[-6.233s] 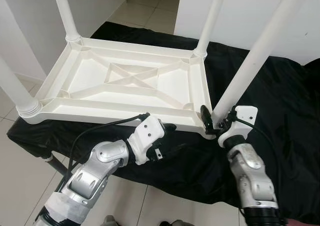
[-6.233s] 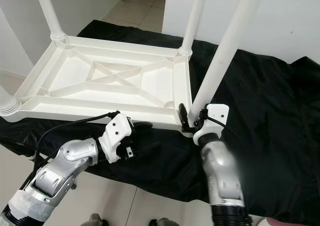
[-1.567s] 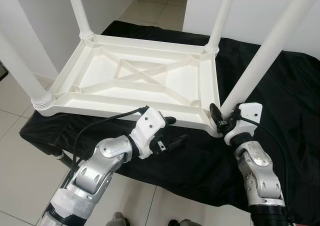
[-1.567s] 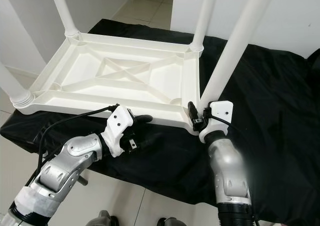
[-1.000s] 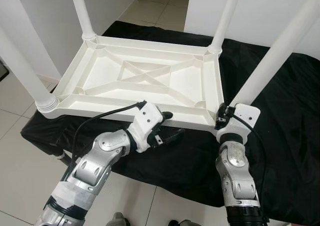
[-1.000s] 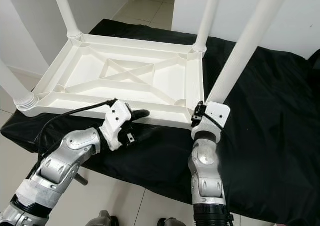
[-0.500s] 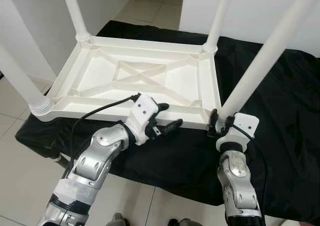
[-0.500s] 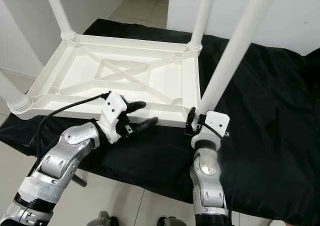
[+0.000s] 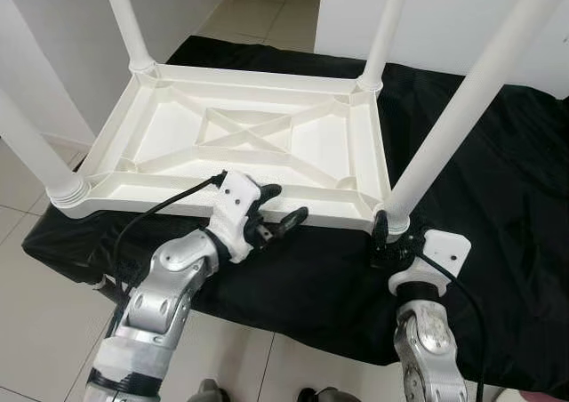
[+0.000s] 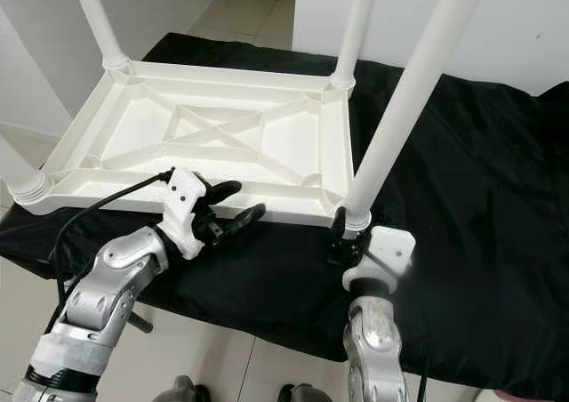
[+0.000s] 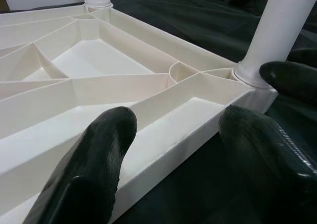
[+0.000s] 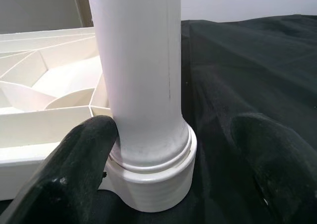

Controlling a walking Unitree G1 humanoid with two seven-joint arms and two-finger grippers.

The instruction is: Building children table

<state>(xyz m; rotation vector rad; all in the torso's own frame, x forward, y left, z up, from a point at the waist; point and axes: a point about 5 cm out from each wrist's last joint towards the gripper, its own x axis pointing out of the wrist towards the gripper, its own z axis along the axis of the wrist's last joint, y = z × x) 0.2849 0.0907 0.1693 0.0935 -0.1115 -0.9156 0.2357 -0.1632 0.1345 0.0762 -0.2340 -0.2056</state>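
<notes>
A white plastic children's table lies upside down on a black cloth, all of its legs pointing up. My left gripper is open at the table's near rim, one finger over the rim and the other out in front of it. My right gripper is open around the base of the near right leg. In the right wrist view one finger touches the leg's collar, while the other finger stands apart over the cloth.
The black cloth covers a low surface and has bare room to the right of the table. The near left leg and the two far legs rise tall. Tiled floor lies below; white walls stand behind.
My right wrist has sunk lower and nearer to me, its fingers still by the leg's base. The left gripper has slid slightly left along the near rim, still open.
</notes>
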